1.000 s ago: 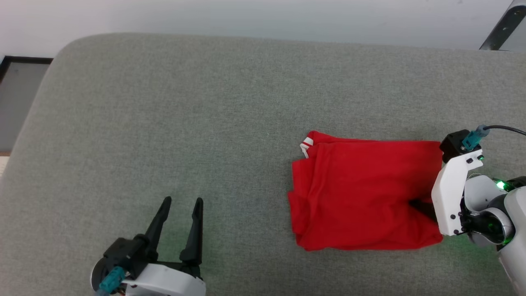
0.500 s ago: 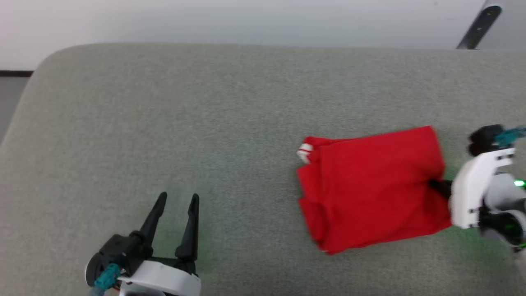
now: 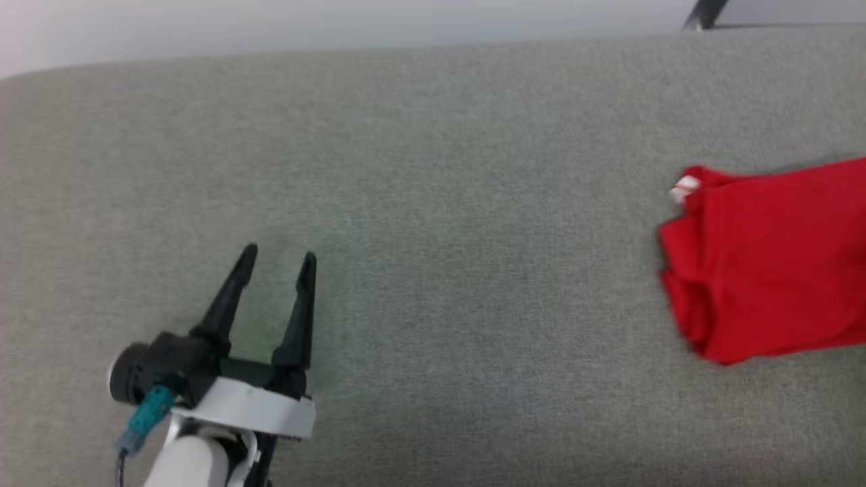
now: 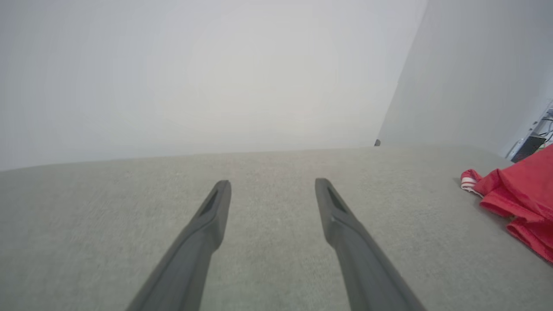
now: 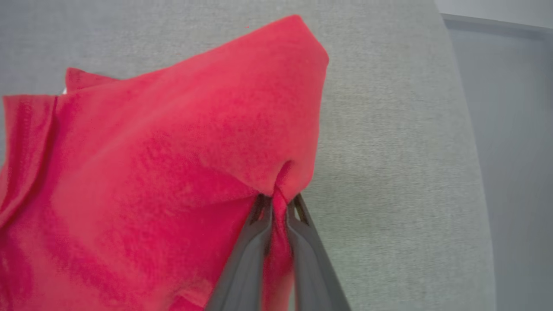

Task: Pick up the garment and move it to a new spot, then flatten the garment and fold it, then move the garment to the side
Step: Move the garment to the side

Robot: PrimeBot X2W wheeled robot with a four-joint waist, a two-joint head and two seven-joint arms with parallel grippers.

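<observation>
The garment (image 3: 771,260), a folded bright red shirt with a small white striped band at its corner, lies at the right edge of the head view on the grey cushion. In the right wrist view my right gripper (image 5: 278,201) is shut on a pinch of the garment (image 5: 173,164) near its edge, and the cloth rises in a peak above the fingers. My left gripper (image 3: 279,257) stands open at the lower left with nothing between its fingers. From the left wrist view the left gripper (image 4: 272,185) hovers over bare cushion, with the garment (image 4: 518,194) far to its right.
The grey cushioned surface (image 3: 433,203) spreads wide under both arms. A pale wall runs behind its far edge. In the right wrist view the cushion's edge (image 5: 466,129) drops to a grey floor just right of the garment.
The right gripper closed on the garment's edge and pulled it rightward, tilting it. The head camera moved right, yet the garment now sits at the picture's right edge. The left gripper stayed open.
</observation>
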